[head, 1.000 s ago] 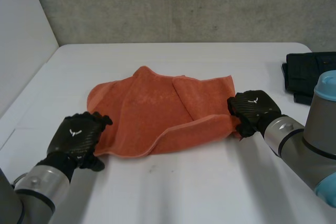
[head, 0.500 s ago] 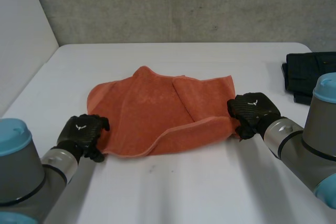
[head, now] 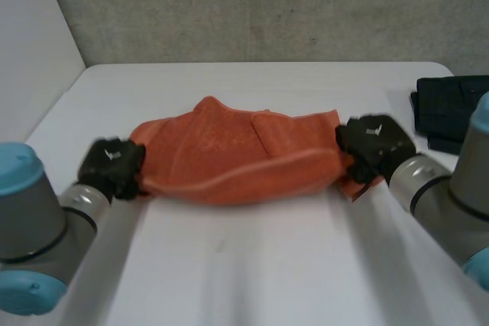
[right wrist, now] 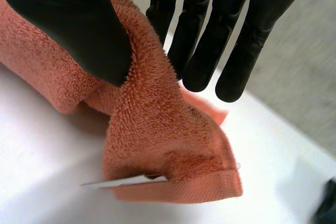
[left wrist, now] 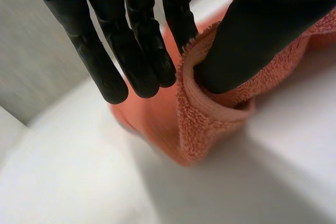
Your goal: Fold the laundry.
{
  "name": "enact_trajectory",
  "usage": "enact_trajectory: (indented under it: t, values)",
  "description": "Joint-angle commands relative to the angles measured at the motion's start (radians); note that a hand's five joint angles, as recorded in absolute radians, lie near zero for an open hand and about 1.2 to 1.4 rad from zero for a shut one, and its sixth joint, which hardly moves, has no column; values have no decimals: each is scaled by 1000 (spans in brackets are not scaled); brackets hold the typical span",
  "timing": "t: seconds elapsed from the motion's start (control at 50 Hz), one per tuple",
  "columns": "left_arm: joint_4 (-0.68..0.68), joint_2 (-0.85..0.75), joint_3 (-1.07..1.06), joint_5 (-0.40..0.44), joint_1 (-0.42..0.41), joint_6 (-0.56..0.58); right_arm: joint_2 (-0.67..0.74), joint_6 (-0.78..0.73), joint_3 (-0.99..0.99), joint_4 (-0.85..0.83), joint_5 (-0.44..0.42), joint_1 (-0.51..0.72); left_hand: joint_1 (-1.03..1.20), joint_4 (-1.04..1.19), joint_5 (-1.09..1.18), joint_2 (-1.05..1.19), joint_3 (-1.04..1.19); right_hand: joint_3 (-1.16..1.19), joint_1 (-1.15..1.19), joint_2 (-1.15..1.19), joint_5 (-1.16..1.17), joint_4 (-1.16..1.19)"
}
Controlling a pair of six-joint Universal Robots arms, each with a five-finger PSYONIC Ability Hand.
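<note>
the orange towel [head: 237, 158] lies mid-table [head: 252, 265]; the left hand [head: 113, 167] pinches its left corner, the right hand [head: 374, 146] its right corner, near dark clothes [head: 443, 108].

The terry towel [head: 229, 159] is cloth, rough looped pile with a flat woven hem. The table [head: 252, 265] is smooth and matt. The left robot hand [left wrist: 139, 51] and right robot hand [right wrist: 210, 40] look smooth, faintly glossy.

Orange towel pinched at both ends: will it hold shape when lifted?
Probably not: the towel droops and creases between left hand and right hand, so likely floppy. Its thick pile probably resists slipping.
</note>
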Motion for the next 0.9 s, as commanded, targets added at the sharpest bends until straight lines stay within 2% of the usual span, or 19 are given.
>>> enact_trajectory:
  t: [0.02, 0.12, 0.22, 0.32, 0.44, 0.5, 0.58, 0.66, 0.78, 0.86, 0.9]
  values:
    - [2, 332, 38, -12, -1, -5, -197, -77, -115, 110, -4, 0, 254, 200, 253, 207, 209, 216, 419, 232, 247, 206]
    - [-23, 483, 92, -4, 5, -8, -313, -158, -236, 214, -4, 4, 254, 200, 253, 207, 209, 216, 419, 232, 247, 206]
    - [-121, 471, 139, 39, 2, -2, -314, -218, -347, 401, -9, 4, 254, 200, 253, 207, 209, 216, 419, 232, 247, 206]
    - [-253, 292, 237, 82, 5, -2, -135, -269, -463, 547, 3, 24, 254, 200, 253, 207, 209, 216, 419, 232, 247, 206]
    - [-322, 60, 383, 76, 5, 30, 62, -269, -572, 561, 8, 27, 254, 200, 253, 207, 209, 216, 419, 232, 247, 206]
    - [-342, -91, 510, 68, 5, 89, 147, -264, -623, 541, 22, 27, 254, 200, 253, 207, 209, 216, 419, 232, 247, 206]
    - [-354, -229, 702, 23, -5, 155, 279, -244, -741, 437, 69, 29, 254, 200, 253, 207, 209, 216, 419, 232, 247, 206]
    - [-353, -371, 1062, -36, -13, 176, 365, -194, -888, 184, 147, 40, 254, 200, 253, 207, 209, 216, 419, 232, 247, 206]
    - [-350, -460, 1539, -52, -27, 149, 348, -164, -956, -253, 175, 40, 254, 200, 253, 207, 209, 216, 419, 232, 247, 206]
    - [-365, -502, 1766, -59, -27, 68, 298, -166, -935, -379, 180, 41, 254, 200, 253, 207, 209, 216, 419, 232, 247, 206]
    - [-385, -510, 1821, -66, -22, 24, 289, -167, -922, -370, 180, 43, 254, 200, 253, 207, 209, 216, 419, 232, 247, 206]
